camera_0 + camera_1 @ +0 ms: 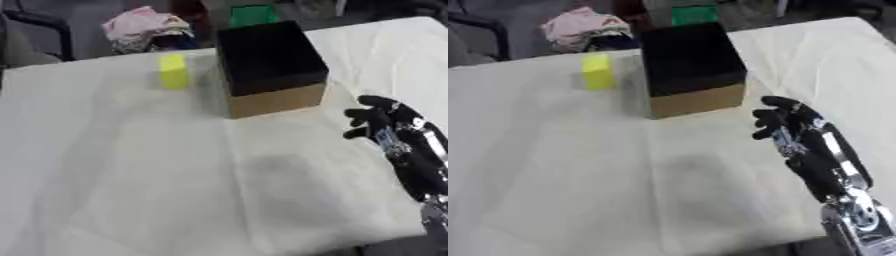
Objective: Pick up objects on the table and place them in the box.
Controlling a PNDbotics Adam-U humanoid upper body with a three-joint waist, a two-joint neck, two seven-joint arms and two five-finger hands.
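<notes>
Right hand hovers empty over the desk, fingers loosely curled around nothing, right of the box, so the left hand should probably reach for the yellow block standing just beyond.

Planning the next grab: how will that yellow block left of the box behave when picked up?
The yellow block looks rigid and flat-faced, so it probably won't roll. About as tall as wide, it is unlikely to tip if nudged. Probably light for its size, though that is only a guess from its look.
</notes>
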